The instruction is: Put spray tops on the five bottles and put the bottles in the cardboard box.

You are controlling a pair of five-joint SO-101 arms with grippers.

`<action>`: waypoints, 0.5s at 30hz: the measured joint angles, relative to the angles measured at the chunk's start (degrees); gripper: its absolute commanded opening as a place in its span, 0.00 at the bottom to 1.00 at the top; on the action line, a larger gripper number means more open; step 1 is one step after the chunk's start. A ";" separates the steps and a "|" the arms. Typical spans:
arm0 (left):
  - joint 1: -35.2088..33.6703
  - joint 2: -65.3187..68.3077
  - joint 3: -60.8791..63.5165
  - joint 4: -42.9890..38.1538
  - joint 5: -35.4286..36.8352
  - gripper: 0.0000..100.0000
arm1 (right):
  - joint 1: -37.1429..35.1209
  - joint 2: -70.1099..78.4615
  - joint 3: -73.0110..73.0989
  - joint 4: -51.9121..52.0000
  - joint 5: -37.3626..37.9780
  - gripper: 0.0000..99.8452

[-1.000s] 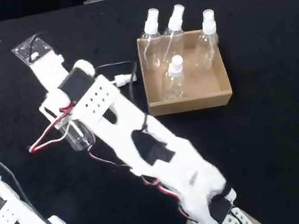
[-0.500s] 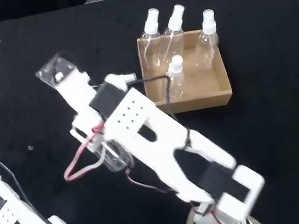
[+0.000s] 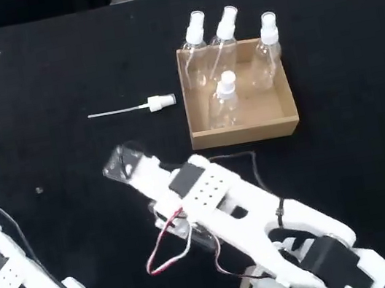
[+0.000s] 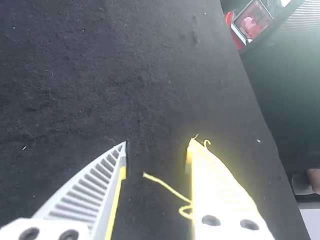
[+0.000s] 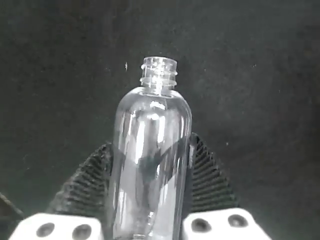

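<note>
The right gripper [image 3: 134, 168] is clamped on an uncapped bottle [image 3: 119, 163], seen from above in the lower middle of the black table [image 3: 33, 74]. The clear bottle sticks out past the fingers toward 10 o'clock. The white arm runs back from it toward 5 o'clock, to the near edge. A loose spray top [image 3: 160, 103] lies flat on the cloth at 12 o'clock from the held bottle, well apart from it, with its thin tube pointing to 9 o'clock. The top's head lies just beside the 9 o'clock wall of the cardboard box [image 3: 246, 134], without touching it. Inside the box are four capped bottles [image 3: 225, 103]: three lean along the 12 o'clock wall and one is nearer the middle. Part of the other arm shows at 7 o'clock in the corner.

In the left wrist view, the left gripper [image 4: 157, 156] has its two pale, ribbed fingers spread apart with nothing held. A loose yellow thread crosses the gap, and bare black cloth lies beneath.

In the right wrist view, the right gripper [image 5: 152, 145] presses dark ribbed pads against both sides of the uncapped bottle [image 5: 152, 112]. The bottle's threaded neck is open and points away from the camera, over the black cloth.
</note>
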State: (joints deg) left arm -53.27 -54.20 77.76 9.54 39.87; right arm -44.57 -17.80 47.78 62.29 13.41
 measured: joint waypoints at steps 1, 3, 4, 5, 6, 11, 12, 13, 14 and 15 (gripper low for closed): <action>0.00 0.00 0.00 0.00 0.00 0.19 | 0.53 0.18 0.53 -0.97 0.79 0.05; 0.00 0.00 0.00 0.00 0.00 0.19 | 1.76 1.14 0.53 -1.67 1.32 0.13; 0.00 0.00 0.00 0.00 0.00 0.19 | 2.02 1.49 0.44 -1.67 1.49 0.16; 0.00 0.00 0.00 0.00 0.00 0.19 | 2.20 2.46 0.00 -0.97 1.67 0.20; 0.00 0.00 0.00 0.00 0.00 0.19 | 2.29 3.87 -0.88 0.00 1.76 0.21; 0.00 0.00 0.00 0.00 0.00 0.19 | 2.64 8.70 -7.03 5.89 1.67 0.22; 0.00 0.00 0.00 0.00 0.00 0.19 | 2.64 9.32 -8.44 6.95 1.67 0.22; 0.00 0.00 0.00 0.00 0.00 0.19 | 2.64 9.85 -10.02 8.18 1.76 0.22; 0.00 0.00 0.00 0.00 0.00 0.19 | 2.64 10.29 -11.52 9.32 1.76 0.22; 0.00 0.00 0.00 0.00 0.00 0.19 | 2.64 10.81 -13.01 10.20 1.41 0.22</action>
State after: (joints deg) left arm -53.27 -54.20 77.76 9.54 39.87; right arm -41.93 -6.99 34.77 72.48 14.81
